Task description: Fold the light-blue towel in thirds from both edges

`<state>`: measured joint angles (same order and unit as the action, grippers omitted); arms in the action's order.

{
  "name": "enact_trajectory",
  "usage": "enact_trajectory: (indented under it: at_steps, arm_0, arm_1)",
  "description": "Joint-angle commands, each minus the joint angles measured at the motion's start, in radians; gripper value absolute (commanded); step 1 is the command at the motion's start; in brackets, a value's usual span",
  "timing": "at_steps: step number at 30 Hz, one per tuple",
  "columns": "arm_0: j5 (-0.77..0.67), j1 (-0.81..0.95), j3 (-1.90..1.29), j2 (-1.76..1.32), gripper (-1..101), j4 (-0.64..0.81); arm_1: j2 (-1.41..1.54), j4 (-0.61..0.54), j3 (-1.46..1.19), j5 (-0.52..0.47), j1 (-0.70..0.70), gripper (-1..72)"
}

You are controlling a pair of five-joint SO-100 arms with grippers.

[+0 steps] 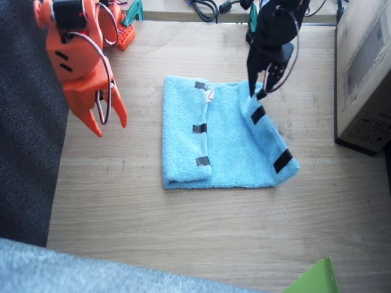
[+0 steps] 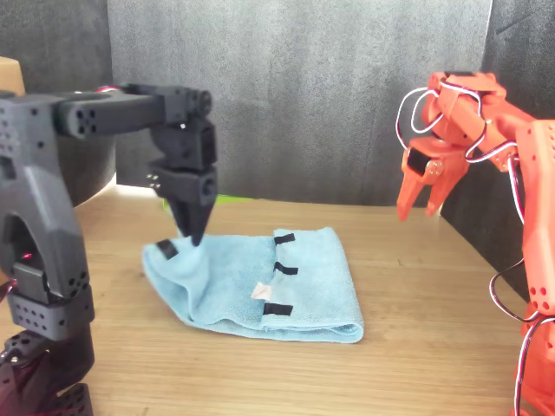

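Surface (image 1: pixel 183 232): wooden. Light-blue towel (image 1: pixel 226 152): mid-surface, one taped edge (image 1: pixel 201 128) already folded in. Left claw (image 1: pixel 259 91): black, pinching the other edge (image 1: pixel 269 134), lifted; we judge it next carries across. Right claw (image 1: pixel 109 119): orange, spread wide, empty.

One light-blue towel (image 1: pixel 229 146) — six black tape strips (image 1: pixel 200 128) — two arms, one cardboard box (image 1: pixel 366 67).
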<state>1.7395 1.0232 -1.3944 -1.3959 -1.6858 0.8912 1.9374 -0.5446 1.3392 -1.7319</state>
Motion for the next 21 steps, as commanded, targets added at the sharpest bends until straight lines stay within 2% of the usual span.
enact_trajectory:
  at_steps: [1, 13, 19, 21]
  arm_0:
    - [0.025, -0.049, 0.091, 0.025, 0, -0.029]
    - [0.028, -0.193, 0.390, 0.247, 0, -0.124]
    - [0.034, -0.253, 0.672, 0.456, 0, -0.225]
    - [0.041, -0.276, 0.834, 0.560, 4, -0.298]
  arm_1:
    - [0.028, 0.006, -0.003, 0.015, -0.018, 27.8]
    - [0.015, 0.006, -0.026, 0.012, -0.020, 27.9]
    - [0.028, 0.006, -0.055, 0.011, -0.021, 27.9]
    - [0.029, 0.006, -0.066, 0.009, -0.021, 28.0]
